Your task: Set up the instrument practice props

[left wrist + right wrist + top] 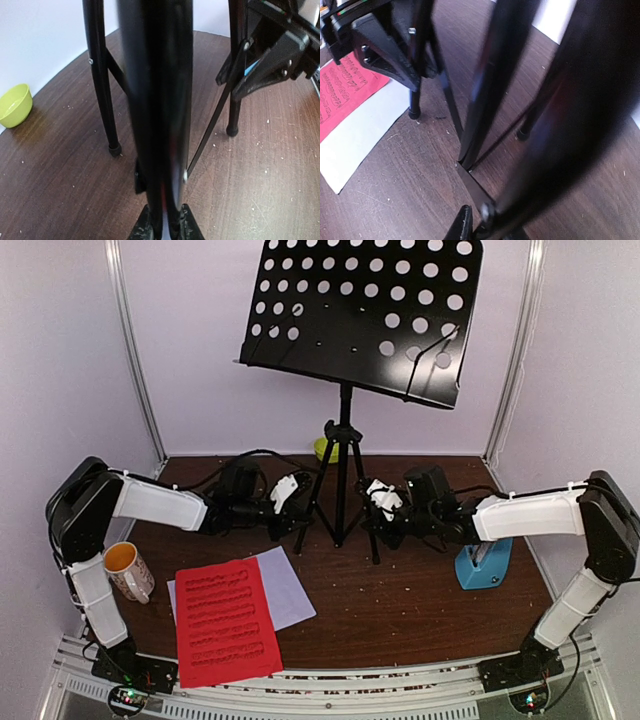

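Treat the music stand [362, 315] as stiff, likely light for its height, and top-heavy, with a wide perforated tray high over a narrow tripod. Find it at the back middle of the desk [420, 610]. Take hold low on the tripod legs, one leg per arm, and move it level to avoid tipping. Grip firmly, since the smooth painted tube is likely slippery. Appears held that way now, with one leg pinched between the left fingers [143, 226] and another between the right fingers [463, 225].

Expect the red sheet [225, 622] and the white sheet [292, 585] partly under it to be thin, limp and awkward to lift off flat wood. Look for them at the front left of the desk. Pick at a free edge or corner, perhaps after sliding toward the desk rim.

Count on the blue metronome [483, 565] being small, rigid and light. Find it upright at the right, just beside the right forearm. Grasp across its flat sides, low, and gently.
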`<act>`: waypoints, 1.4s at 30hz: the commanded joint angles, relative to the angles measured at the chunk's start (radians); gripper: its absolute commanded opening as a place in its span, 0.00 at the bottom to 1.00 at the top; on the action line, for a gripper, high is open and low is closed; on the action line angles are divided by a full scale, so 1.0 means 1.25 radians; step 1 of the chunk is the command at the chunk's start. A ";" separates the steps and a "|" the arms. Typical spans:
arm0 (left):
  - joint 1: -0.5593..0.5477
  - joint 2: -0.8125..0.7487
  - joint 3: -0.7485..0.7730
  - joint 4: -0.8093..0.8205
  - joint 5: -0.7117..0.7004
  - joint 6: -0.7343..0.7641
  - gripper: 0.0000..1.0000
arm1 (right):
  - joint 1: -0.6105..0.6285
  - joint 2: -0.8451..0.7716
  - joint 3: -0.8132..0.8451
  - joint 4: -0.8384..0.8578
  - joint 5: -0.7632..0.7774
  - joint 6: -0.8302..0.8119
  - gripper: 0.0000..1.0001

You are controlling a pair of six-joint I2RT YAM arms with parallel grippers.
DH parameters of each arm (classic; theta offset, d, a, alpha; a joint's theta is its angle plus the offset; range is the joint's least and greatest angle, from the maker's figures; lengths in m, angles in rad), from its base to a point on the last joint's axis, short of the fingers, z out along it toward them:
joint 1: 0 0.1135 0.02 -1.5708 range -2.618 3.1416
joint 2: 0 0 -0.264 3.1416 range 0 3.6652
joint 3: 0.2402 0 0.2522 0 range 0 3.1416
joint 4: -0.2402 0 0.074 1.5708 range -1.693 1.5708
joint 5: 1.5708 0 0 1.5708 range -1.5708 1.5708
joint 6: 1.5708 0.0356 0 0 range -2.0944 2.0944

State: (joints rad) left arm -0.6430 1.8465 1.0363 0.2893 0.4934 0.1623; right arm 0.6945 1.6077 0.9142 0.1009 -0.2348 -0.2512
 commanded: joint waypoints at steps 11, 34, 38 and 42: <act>0.034 0.045 -0.015 -0.067 -0.119 -0.023 0.00 | -0.003 0.019 -0.005 -0.068 0.180 0.126 0.00; 0.054 0.113 0.124 -0.157 -0.160 -0.013 0.00 | -0.029 0.164 0.186 -0.101 0.190 0.076 0.00; 0.063 0.087 0.075 -0.144 -0.146 -0.011 0.00 | -0.034 0.132 0.144 -0.098 0.163 0.078 0.00; 0.066 0.063 0.058 -0.159 -0.124 0.013 0.00 | -0.034 0.112 0.110 -0.104 0.136 0.081 0.00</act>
State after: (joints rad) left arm -0.5976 1.9461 1.1717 0.2401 0.3519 0.1265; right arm 0.6659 1.7779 1.1114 0.0643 -0.0612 -0.1268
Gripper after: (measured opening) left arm 0.123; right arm 0.139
